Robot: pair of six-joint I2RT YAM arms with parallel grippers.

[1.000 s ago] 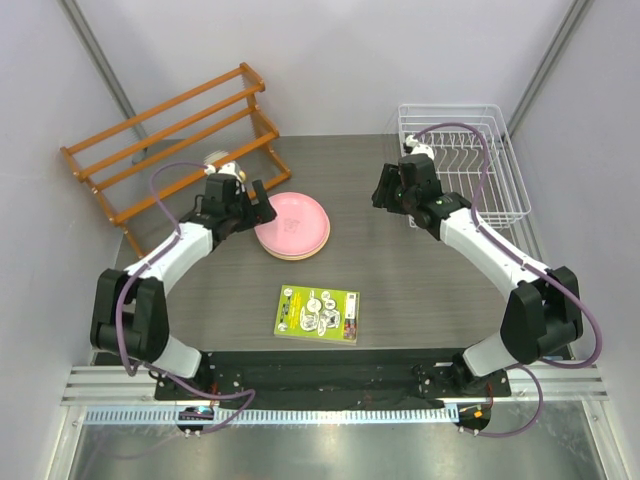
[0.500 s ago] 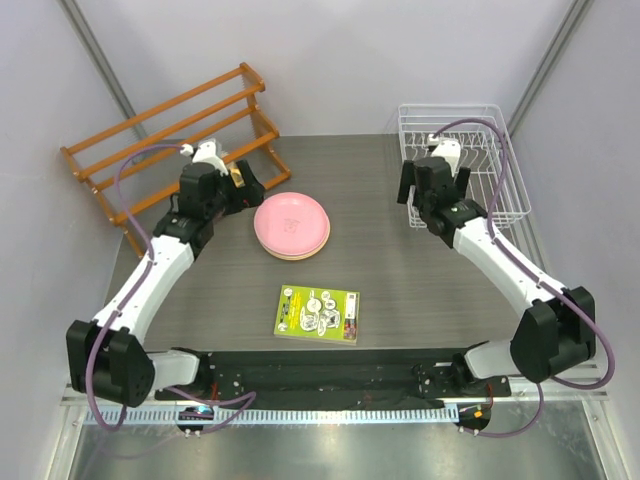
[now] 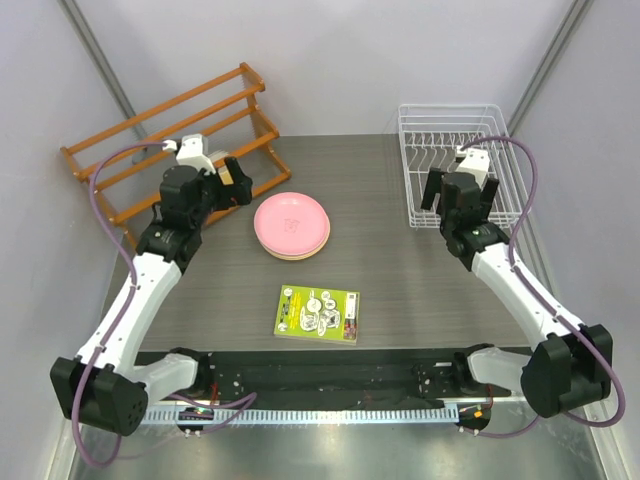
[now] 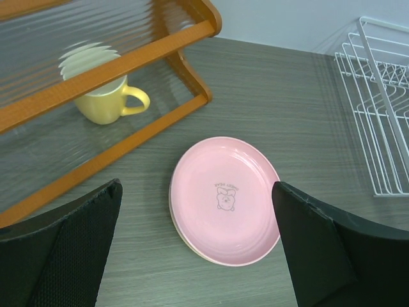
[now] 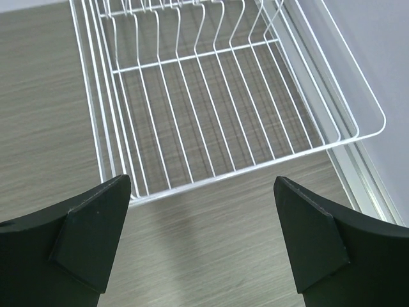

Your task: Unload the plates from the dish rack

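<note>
The pink plate (image 3: 291, 225) lies flat on the table, left of centre, on top of a stack. A thin yellowish rim of another plate (image 3: 297, 257) shows under it. The lilac plate is hidden. The pink plate also shows in the left wrist view (image 4: 225, 199). The white wire dish rack (image 3: 497, 150) stands at the back right, and I see no plates in it (image 5: 211, 96). My left gripper (image 3: 243, 180) is open and empty, raised left of the stack (image 4: 197, 192). My right gripper (image 3: 460, 192) is open and empty above the rack's near edge (image 5: 201, 182).
An orange-brown wooden slatted rack (image 3: 165, 140) stands at the back left, with a yellow mug (image 4: 105, 102) behind its rails. A green-and-yellow booklet (image 3: 317, 313) lies at the front centre. The dish rack's corner shows at the right of the left wrist view (image 4: 377, 128).
My left gripper has drawn back to the left, away from the plate stack. My right gripper has moved right, to the front of the dish rack. The plates have not moved.
</note>
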